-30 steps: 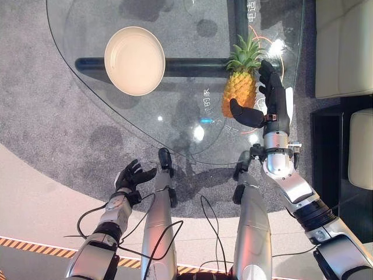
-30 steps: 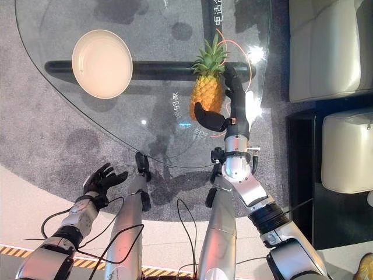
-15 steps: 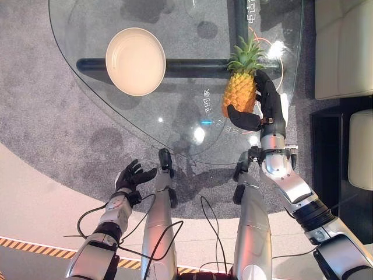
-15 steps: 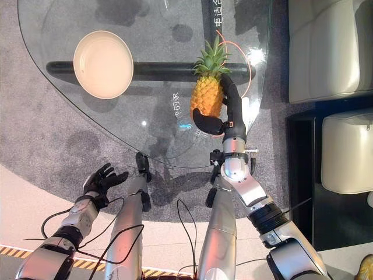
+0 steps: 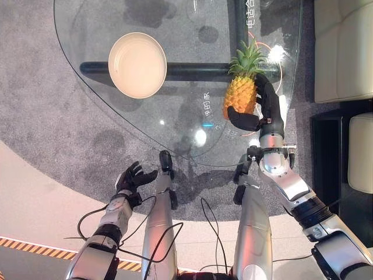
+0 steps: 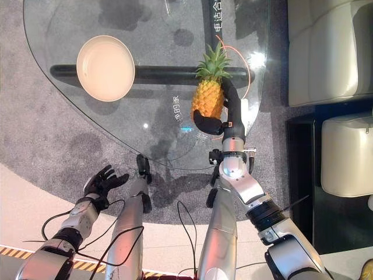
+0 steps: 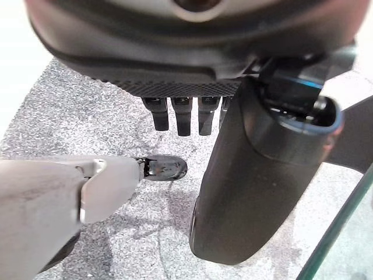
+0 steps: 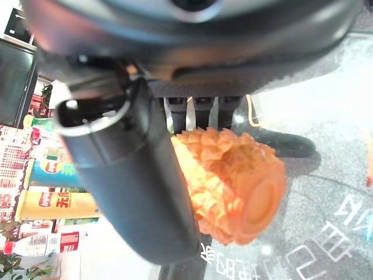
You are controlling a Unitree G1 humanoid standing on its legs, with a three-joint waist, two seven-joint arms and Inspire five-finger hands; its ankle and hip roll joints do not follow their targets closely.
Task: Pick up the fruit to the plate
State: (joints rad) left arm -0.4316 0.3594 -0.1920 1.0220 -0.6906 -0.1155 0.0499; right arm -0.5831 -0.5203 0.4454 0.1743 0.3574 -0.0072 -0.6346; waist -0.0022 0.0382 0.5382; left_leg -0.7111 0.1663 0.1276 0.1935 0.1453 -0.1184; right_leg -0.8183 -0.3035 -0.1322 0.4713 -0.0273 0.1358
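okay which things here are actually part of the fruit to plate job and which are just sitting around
Part of the job:
pineapple, not yet gripped by the right hand
plate, bare, on the glass table

Just around:
left hand, open, low over the carpet
cream sofa to the right
orange cable seen through the glass by the pineapple

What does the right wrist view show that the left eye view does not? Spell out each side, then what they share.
The right wrist view alone shows the pineapple's flat butt end, seen from close beside the thumb. The left eye view alone shows the cream plate lying apart from the fruit on the glass table, the pineapple's green crown, and the left hand low over the carpet with fingers spread. Both show the right hand open round the pineapple, thumb on one side, fingers on the other.
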